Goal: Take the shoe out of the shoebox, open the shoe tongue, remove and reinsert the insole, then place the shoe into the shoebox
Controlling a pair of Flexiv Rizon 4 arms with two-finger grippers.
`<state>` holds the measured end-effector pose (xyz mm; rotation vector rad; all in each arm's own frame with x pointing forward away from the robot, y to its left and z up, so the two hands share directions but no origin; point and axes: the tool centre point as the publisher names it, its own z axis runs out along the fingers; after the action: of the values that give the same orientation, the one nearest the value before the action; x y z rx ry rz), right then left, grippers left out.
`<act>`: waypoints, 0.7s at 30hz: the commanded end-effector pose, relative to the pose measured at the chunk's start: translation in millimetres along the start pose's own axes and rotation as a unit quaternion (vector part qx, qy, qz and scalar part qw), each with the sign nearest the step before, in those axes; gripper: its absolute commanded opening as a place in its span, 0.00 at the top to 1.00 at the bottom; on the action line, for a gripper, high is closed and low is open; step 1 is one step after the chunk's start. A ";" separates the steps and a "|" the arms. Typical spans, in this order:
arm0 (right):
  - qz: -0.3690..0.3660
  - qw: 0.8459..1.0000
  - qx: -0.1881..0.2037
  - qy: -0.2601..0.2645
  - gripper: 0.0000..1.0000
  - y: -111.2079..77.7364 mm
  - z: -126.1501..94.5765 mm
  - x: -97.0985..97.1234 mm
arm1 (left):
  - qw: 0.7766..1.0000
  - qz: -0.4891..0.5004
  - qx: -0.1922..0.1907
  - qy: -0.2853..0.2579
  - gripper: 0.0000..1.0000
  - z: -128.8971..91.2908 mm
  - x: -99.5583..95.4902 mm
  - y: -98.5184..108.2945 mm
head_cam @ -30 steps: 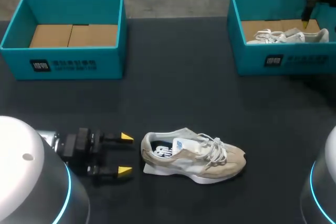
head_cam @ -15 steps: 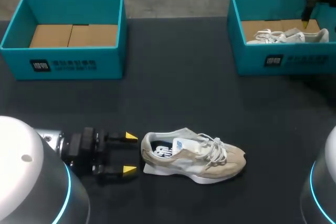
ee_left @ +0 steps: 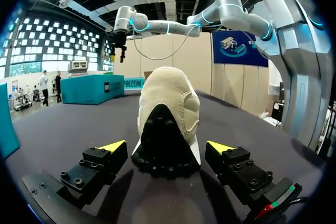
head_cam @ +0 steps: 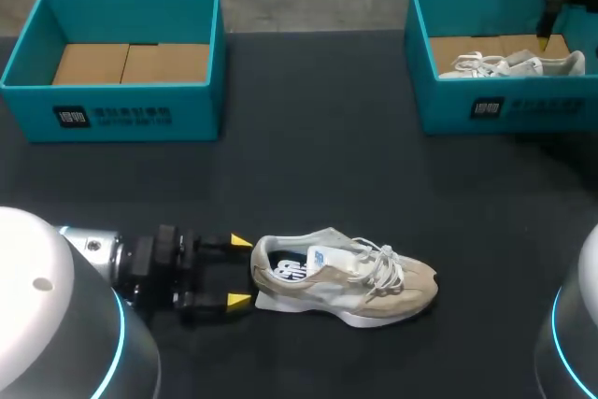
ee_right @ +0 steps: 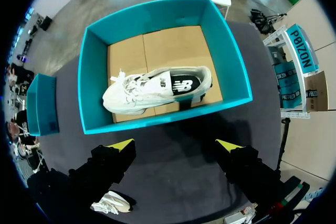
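- The beige shoe (head_cam: 346, 277) lay on its sole in the lower middle of the head view, on the dark table (head_cam: 308, 165). Its toe pointed right, and it was outside both boxes.
- The left gripper (head_cam: 240, 271) sat at the shoe's heel with its fingers spread wide. In the left wrist view the heel stood just ahead, between the yellow tips, with a gap on each side.
- The left shoebox (head_cam: 121, 109) stood at the upper left, well apart from the shoe.
- The right gripper (ee_right: 175, 144) hung above the right shoebox (head_cam: 551, 111) at the upper right, its fingers parted and holding nothing.
- A white shoe (ee_right: 152, 90) lay inside that box on its cardboard floor.
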<state>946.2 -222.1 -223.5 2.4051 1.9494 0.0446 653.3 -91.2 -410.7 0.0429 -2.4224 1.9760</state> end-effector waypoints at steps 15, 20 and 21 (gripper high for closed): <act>0.001 1.000 0.000 -0.001 0.00 -0.3 -0.1 0.2 | 1.000 -0.001 0.006 0.007 0.00 9.0 -0.7 4.1; 0.001 1.000 0.000 -0.001 0.00 -0.3 -0.1 0.2 | 1.000 0.000 0.007 0.008 0.00 13.3 -1.6 4.2; 0.001 1.000 0.000 -0.001 0.00 -0.3 -0.1 0.2 | 1.000 0.000 0.008 0.008 0.00 13.8 -1.5 4.1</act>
<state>946.2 -222.1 -223.5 2.4051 1.9494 0.0446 653.6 -100.4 -414.4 0.0292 -2.3997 1.9850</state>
